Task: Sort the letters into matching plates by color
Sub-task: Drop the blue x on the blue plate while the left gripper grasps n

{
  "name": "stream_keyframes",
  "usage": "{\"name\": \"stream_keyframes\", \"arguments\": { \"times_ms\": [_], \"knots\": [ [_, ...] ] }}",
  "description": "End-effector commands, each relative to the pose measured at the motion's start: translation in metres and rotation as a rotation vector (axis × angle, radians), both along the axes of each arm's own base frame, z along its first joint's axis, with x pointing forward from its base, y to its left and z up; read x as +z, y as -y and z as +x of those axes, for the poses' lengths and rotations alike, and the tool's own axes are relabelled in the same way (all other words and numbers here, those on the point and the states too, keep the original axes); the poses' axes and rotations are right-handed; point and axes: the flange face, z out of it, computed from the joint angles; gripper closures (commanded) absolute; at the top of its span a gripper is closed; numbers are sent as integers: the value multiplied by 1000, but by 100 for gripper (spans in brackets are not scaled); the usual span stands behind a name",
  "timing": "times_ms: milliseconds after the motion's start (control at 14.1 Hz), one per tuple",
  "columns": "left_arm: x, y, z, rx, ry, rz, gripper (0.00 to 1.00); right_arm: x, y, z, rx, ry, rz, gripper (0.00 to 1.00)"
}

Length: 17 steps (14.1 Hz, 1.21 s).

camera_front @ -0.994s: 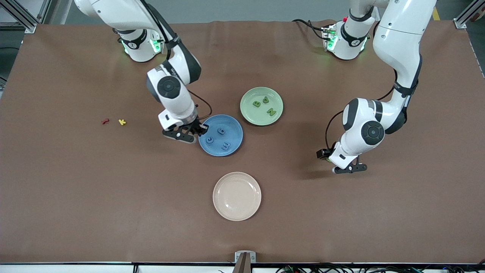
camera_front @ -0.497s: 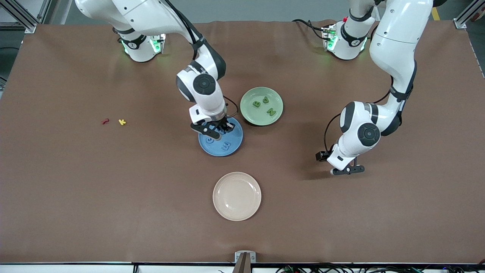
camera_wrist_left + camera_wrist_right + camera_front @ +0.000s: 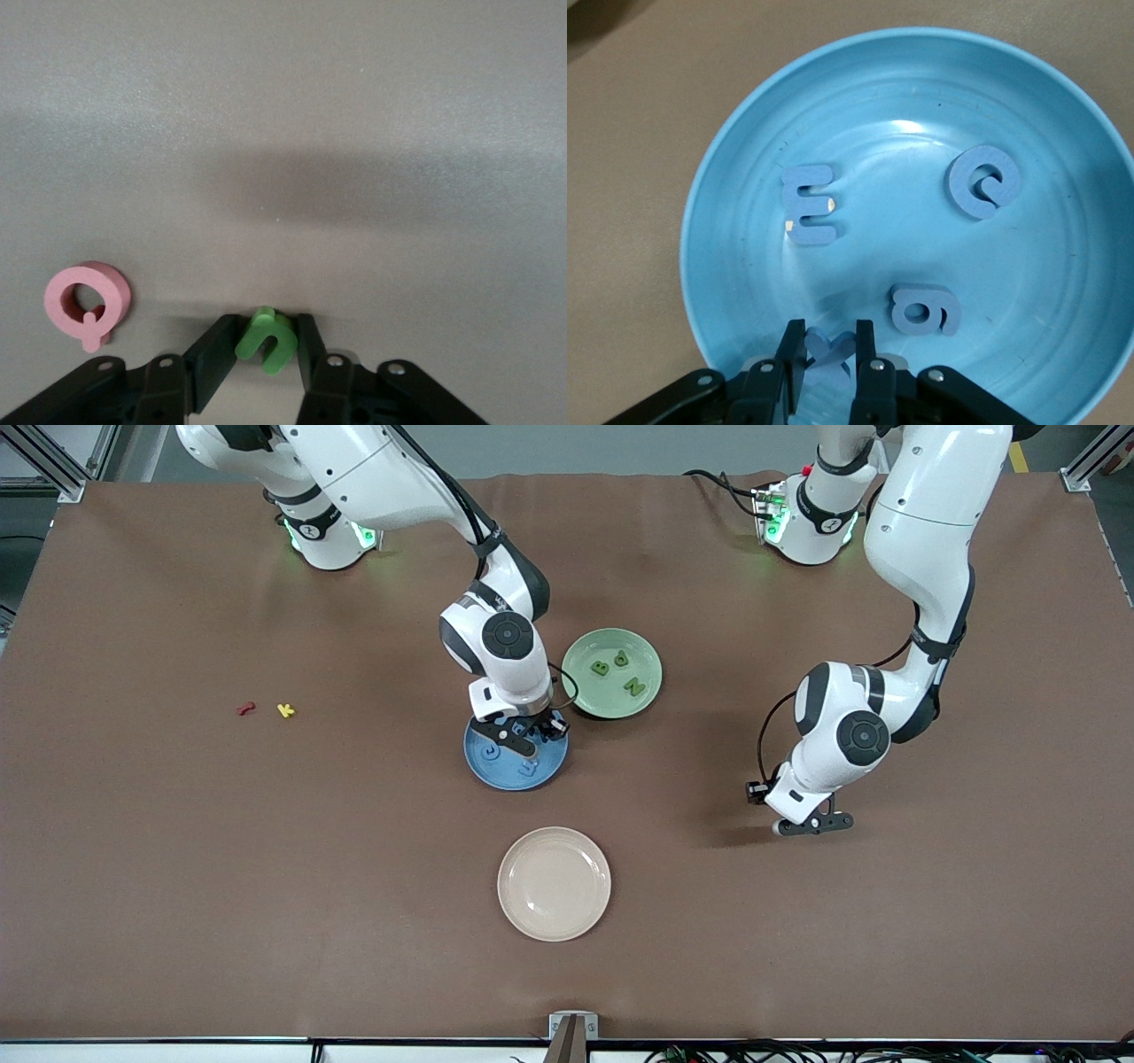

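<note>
- Front view: right gripper (image 3: 530, 737) hangs over the blue plate (image 3: 485, 768), which lies between the green plate (image 3: 647, 660) and the cream plate (image 3: 554, 883); the arm reaches out from its base so that its load can end up with the blue letters already on that plate
- Front view: green plate holds three green letters (image 3: 617, 670), so the sort looks nearly done; a red letter (image 3: 245, 708) and a yellow letter (image 3: 285, 709) lie side by side on the tabletop (image 3: 177, 868) toward the right arm's end, well apart from the plates, likely left there because no plate matches them
- Front view: left gripper (image 3: 812, 825) is down at the tabletop toward the left arm's end, low because a letter lies there to be picked up
- Left wrist view: left gripper (image 3: 266, 347) has its fingers (image 3: 215, 356) closing on a green letter (image 3: 265, 338), one on each side, still at tabletop level; a pink letter (image 3: 87, 303) lies near it, untouched, probably because pink is not being sorted
- Right wrist view: right gripper (image 3: 826, 356) pinches a blue letter (image 3: 827, 352) above the blue plate (image 3: 744, 159), where three more blue letters (image 3: 810, 205) lie apart from each other; judging by this, letting go here would finish the blue set
</note>
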Motion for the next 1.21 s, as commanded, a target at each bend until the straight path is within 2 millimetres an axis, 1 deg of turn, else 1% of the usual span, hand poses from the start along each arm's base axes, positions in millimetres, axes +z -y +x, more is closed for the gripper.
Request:
{"name": "stream_keyframes", "arguments": {
  "times_ms": [0, 71, 142, 284, 355, 426, 497, 568, 639, 710, 781, 852, 923, 994, 1136],
  "knots": [
    [-13, 0, -2, -3, 13, 10, 72, 2, -6, 2, -11, 8, -8, 39],
    [-12, 1, -2, -3, 15, 10, 73, 2, -6, 2, -12, 9, -7, 2],
    [-11, 1, -1, 2, 16, 10, 73, 2, -7, 1, -11, 9, -7, 0],
    [-2, 4, 0, 23, 21, 7, 74, 7, -9, 5, -9, 16, 0, 0],
    [10, 13, -1, 22, 27, 4, 74, 10, -9, 7, -11, 13, -2, 0],
    [19, 21, -3, 36, 6, 7, 74, 16, -9, 12, -12, 4, -12, 0],
    [35, 29, -6, 44, -9, 8, 74, 25, -9, 19, -9, -6, -26, 0],
    [46, 41, -10, 50, -14, 8, 74, 33, -5, 26, 21, -24, -49, 0],
    [55, 55, -14, 59, -8, 5, 74, 39, 4, 34, 67, -44, -69, 0],
    [59, 74, -22, 67, -14, 7, 74, 45, 21, 43, 109, -74, -93, 0],
    [61, 94, -31, 74, -26, 13, 74, 65, 36, 49, 148, -89, -105, 0],
    [64, 118, -43, 80, -29, 15, 74, 79, 53, 57, 182, -110, -118, 0],
    [68, 139, -54, 88, -29, 16, 74, 102, 82, 71, 220, -131, -131, 0],
    [69, 164, -68, 99, -30, 17, 74, 124, 107, 79, 264, -153, -136, 0],
    [74, 210, -94, 122, -23, 14, 74, 174, 173, 98, 366, -194, -130, 0]
  ]
}}
